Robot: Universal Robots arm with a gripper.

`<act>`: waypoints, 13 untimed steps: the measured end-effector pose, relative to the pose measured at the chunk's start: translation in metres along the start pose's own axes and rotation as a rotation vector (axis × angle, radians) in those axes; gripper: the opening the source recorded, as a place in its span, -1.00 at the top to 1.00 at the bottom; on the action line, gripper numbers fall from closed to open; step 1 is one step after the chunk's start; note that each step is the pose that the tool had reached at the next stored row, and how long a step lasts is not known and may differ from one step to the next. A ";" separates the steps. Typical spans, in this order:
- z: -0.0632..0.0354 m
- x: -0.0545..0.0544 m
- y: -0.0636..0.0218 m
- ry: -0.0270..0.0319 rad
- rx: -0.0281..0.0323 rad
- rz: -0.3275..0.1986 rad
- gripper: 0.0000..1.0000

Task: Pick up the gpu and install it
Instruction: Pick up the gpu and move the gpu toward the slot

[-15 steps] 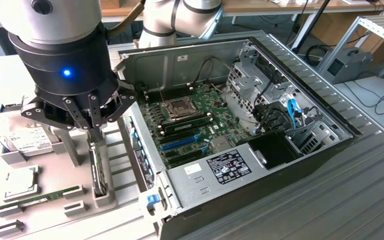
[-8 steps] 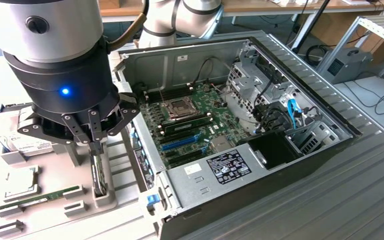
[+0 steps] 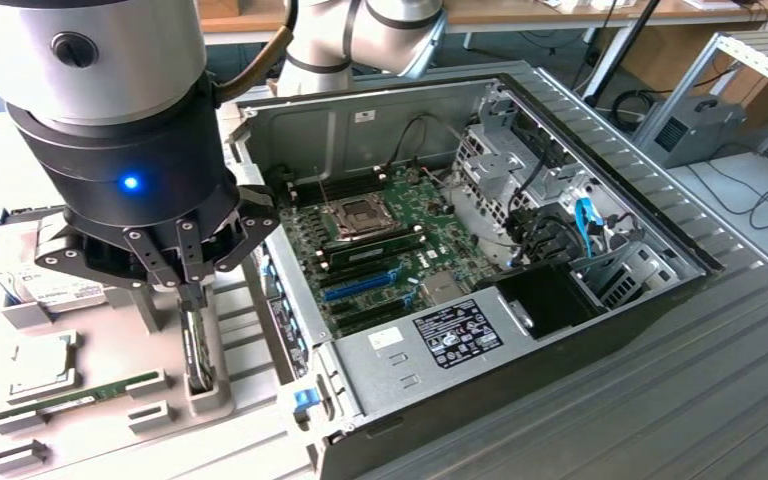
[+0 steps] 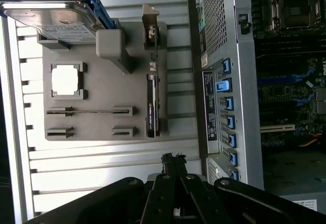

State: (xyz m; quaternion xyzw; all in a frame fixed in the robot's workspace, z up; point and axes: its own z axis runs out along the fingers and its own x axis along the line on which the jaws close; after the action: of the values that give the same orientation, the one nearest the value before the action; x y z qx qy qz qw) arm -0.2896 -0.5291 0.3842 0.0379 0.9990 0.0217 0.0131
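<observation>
The gpu (image 3: 199, 352) stands on its edge in a slot of the grey parts tray (image 3: 157, 420), a thin dark card beside the open computer case (image 3: 584, 300). In the wrist view the gpu (image 4: 152, 102) shows as a narrow black strip with a metal bracket at one end. My gripper (image 3: 188, 293) hangs just above the card's upper edge in the exterior view. Its fingertips (image 4: 172, 159) are pressed together with nothing between them, and they stand a short way off the card's end.
The tray (image 4: 102, 51) also holds a silver hard drive (image 4: 56, 23), a CPU (image 4: 65, 79) and a thin RAM stick (image 4: 86, 111). The case lies open with its motherboard (image 3: 384, 240) exposed; its wall with blue clips (image 4: 226, 112) runs close beside the tray.
</observation>
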 end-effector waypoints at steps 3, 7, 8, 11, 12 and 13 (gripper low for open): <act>0.0000 0.000 0.0000 0.0000 0.0000 0.000 0.79; 0.0000 0.000 0.0000 0.0000 0.0000 0.000 0.53; 0.0000 0.000 0.0000 -0.0001 0.0000 0.000 0.53; 0.0000 0.000 0.0000 0.0000 0.0000 0.000 0.17; 0.0000 0.000 0.0000 0.0000 0.0000 0.000 0.17; 0.0000 0.000 0.0000 0.0000 0.0000 0.000 0.04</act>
State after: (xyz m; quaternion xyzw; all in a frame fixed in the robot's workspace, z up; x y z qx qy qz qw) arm -0.2896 -0.5291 0.3842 0.0379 0.9990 0.0217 0.0131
